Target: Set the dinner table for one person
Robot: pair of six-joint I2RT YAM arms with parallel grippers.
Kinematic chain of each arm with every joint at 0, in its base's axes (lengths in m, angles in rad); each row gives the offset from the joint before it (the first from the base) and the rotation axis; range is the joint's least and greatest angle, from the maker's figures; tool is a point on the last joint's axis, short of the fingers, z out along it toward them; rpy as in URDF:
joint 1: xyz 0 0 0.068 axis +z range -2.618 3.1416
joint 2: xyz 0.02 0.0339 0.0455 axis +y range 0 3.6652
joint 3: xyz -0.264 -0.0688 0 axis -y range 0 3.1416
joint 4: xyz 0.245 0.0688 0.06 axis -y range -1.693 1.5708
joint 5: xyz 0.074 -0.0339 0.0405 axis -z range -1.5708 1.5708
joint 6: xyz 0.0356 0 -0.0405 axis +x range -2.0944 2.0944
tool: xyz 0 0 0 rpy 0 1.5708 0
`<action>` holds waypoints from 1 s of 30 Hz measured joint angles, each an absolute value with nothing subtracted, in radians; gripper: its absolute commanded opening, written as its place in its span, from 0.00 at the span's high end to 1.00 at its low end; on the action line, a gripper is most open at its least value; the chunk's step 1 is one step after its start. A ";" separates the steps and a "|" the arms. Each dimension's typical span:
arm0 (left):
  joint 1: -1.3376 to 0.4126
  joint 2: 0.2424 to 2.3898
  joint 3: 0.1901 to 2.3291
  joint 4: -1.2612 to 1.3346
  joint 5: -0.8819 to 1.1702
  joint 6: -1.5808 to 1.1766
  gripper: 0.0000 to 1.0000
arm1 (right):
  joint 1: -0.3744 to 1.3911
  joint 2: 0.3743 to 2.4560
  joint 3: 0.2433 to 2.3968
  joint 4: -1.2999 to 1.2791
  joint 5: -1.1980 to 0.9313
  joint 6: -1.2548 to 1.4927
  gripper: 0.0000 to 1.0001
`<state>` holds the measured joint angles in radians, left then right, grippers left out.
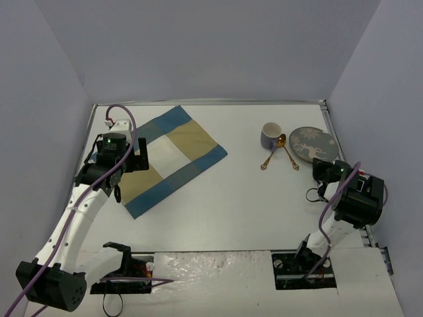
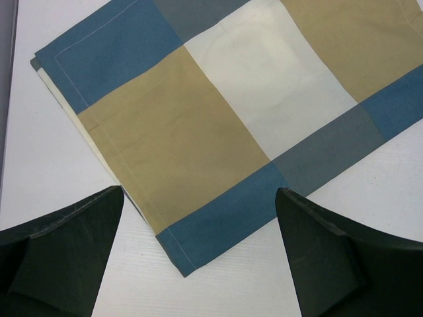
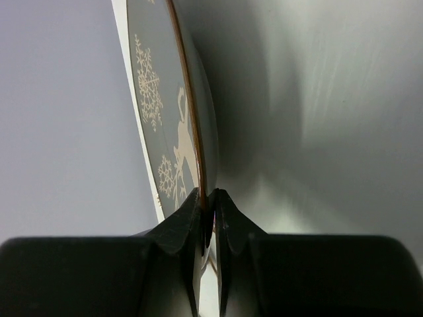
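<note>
Now the plate (image 1: 313, 143) is pinched at its near-right rim by the right gripper (image 3: 206, 195), jaws closed down on the thin edge. It sits far right on the dinner table (image 1: 238, 205), just beside the side wall (image 1: 377, 99). The placemat (image 1: 173, 155) lies well apart to the left, long axis diag., near-left to far-right. Cup (image 1: 269, 136) & gold cutlery (image 1: 271, 159) are set between the two, so a lift is prob. needed before any leftward carry. R arm is nearer. The left gripper (image 2: 198, 195) is held spread wide above the mat's near corner, nothing gripped. Tabletop is plain matte white; little room is left wall-side.
</note>
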<state>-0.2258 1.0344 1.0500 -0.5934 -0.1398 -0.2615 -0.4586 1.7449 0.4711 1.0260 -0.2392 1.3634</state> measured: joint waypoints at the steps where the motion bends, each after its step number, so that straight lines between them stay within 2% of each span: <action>1: -0.225 1.034 1.050 -0.593 -0.140 -0.262 0.03 | -0.459 1.727 0.470 1.008 -0.239 1.365 1.00; 13: -0.217 1.034 1.050 -0.593 -0.135 -0.262 0.03 | -0.464 1.534 0.474 0.958 -0.245 1.384 1.00; 20: -0.213 1.036 1.050 -0.593 -0.131 -0.268 0.03 | -0.451 1.489 0.569 0.886 -0.290 1.360 1.00; 24: -0.206 1.039 1.050 -0.593 -0.128 -0.271 0.03 | -0.405 1.479 0.650 0.830 -0.318 1.332 1.00; 30: -0.197 1.047 1.050 -0.593 -0.127 -0.274 0.03 | -0.218 1.487 0.765 0.797 -0.376 1.309 1.00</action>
